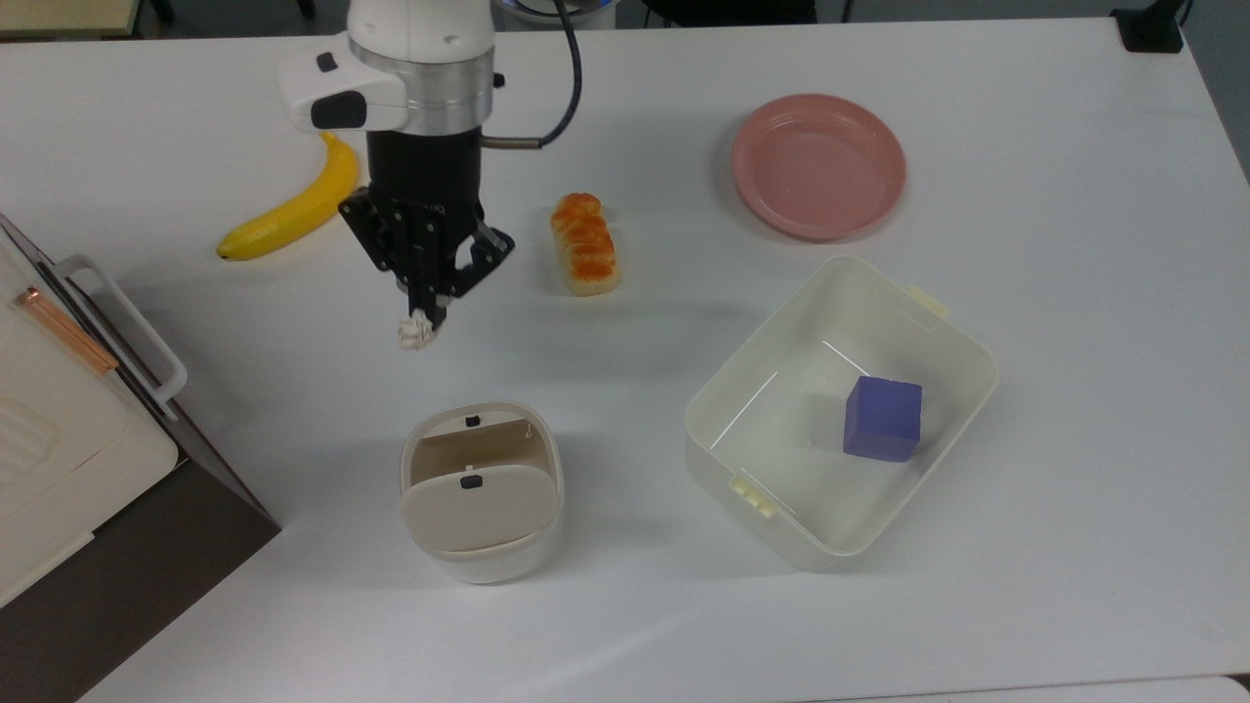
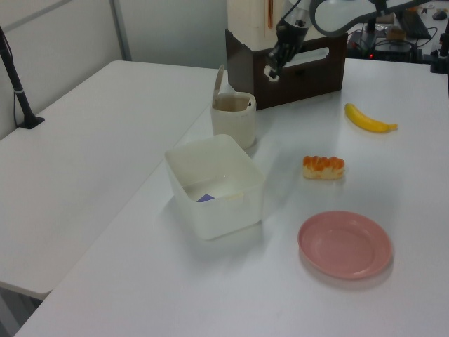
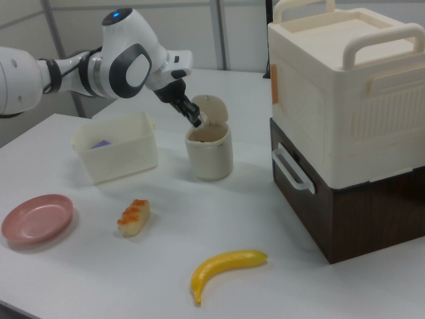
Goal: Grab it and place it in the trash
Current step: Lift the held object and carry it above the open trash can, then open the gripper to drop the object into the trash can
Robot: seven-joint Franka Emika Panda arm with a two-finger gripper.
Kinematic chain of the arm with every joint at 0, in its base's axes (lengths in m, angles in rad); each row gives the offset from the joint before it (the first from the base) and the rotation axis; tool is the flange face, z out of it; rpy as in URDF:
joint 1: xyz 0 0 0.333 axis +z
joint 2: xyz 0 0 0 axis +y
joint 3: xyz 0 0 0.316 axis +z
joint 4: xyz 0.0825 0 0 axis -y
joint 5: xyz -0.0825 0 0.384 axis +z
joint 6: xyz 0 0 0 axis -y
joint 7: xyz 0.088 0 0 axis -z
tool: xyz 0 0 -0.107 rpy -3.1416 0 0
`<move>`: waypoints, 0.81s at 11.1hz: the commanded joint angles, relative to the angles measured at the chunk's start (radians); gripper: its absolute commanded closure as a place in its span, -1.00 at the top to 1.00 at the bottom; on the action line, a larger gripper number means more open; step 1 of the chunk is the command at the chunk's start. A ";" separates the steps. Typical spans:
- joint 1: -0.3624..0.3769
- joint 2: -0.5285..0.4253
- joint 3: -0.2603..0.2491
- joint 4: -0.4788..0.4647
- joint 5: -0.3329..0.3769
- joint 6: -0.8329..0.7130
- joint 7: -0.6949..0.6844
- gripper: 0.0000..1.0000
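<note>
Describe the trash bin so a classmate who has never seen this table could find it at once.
Start at the big cream tub holding a purple cube. On the top view's left of it stands the trash bin, small, rounded and cream-white. Unlike the open tub, it has a beige swing lid with a dark button.
</note>
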 commanded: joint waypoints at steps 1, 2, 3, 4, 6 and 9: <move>0.029 0.108 0.006 0.112 -0.097 0.086 0.261 -1.00; 0.035 0.151 0.007 0.135 -0.133 0.103 0.327 -1.00; 0.042 0.186 0.009 0.169 -0.158 0.106 0.385 -1.00; 0.046 0.223 0.009 0.199 -0.199 0.105 0.429 -1.00; 0.057 0.249 0.010 0.206 -0.250 0.106 0.493 -1.00; 0.057 0.245 0.010 0.206 -0.246 0.105 0.497 0.99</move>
